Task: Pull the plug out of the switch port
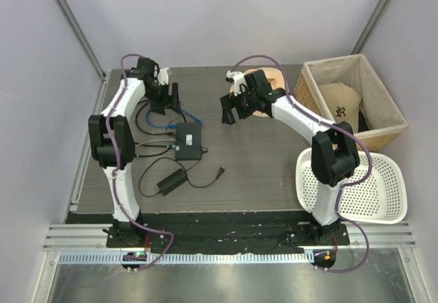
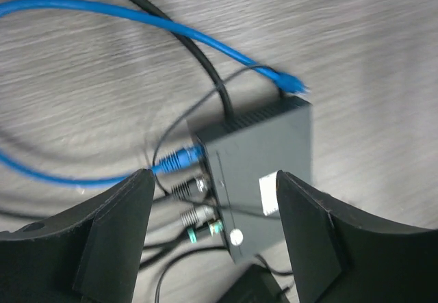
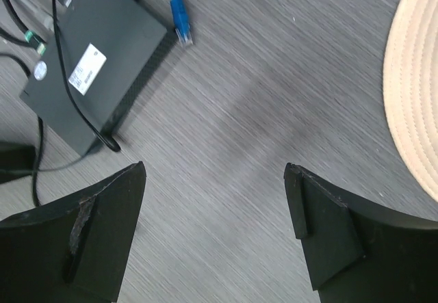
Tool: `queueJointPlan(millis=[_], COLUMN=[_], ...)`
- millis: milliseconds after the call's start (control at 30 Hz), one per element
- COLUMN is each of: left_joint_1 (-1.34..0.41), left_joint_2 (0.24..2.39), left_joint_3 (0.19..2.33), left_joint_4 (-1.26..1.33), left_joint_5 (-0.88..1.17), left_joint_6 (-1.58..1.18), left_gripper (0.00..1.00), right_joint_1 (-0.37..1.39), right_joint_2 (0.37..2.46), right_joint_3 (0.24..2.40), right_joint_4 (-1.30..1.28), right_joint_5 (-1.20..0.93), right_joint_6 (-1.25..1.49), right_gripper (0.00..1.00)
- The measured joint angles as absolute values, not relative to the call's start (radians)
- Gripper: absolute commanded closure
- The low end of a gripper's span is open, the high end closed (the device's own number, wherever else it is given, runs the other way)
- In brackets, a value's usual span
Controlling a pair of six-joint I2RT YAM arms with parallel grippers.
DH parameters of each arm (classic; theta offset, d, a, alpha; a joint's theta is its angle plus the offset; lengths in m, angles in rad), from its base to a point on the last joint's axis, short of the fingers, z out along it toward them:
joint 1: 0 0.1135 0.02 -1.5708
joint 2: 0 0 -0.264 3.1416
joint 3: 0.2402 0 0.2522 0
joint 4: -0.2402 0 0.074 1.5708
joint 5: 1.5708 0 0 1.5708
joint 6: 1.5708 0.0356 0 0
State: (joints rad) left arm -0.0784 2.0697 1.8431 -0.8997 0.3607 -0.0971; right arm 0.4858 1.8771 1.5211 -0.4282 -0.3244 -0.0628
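The switch (image 1: pixel 187 141) is a flat black box left of the table's middle. In the left wrist view it (image 2: pixel 263 154) lies between and beyond my open fingers. A blue plug (image 2: pixel 182 158) sits in a switch port (image 2: pixel 202 154) on its side face, above a black lead, a light grey one and a green-ringed one. The blue cable's other end (image 2: pixel 290 83) lies loose at the box's far corner, and it also shows in the right wrist view (image 3: pixel 179 22). My left gripper (image 1: pixel 166 98) (image 2: pixel 215 187) hovers open above the box. My right gripper (image 1: pixel 229 109) (image 3: pixel 215 180) is open and empty over bare table.
A black adapter brick (image 1: pixel 171 180) and its silver-tipped lead (image 1: pixel 220 173) lie near the switch. A wicker basket (image 1: pixel 383 136) with a cap stands at the back right, and a white mesh basket (image 1: pixel 397 211) at the front right. A tan round object (image 3: pixel 414 77) is near the right gripper.
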Motion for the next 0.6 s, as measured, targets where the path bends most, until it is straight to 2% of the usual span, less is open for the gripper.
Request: queueJointPlan(millis=[167,600], left_joint_1=[-0.075,-0.071], left_joint_2=[2.138,1.983], left_joint_3=[1.84,1.691], left_joint_4=[-0.938,-0.954], left_joint_5=[0.359,0.35], left_joint_6=[-0.118,-0.133], left_gripper=[0.24,0.26], right_joint_1=[0.493,0.545], right_joint_2=[1.952,2.162], right_joint_3=[1.589,1.704], right_joint_4=[-0.412,-0.388], right_joint_5=[-0.356,-0.449], right_joint_6=[-0.02,0.079], right_gripper=[0.09,0.09])
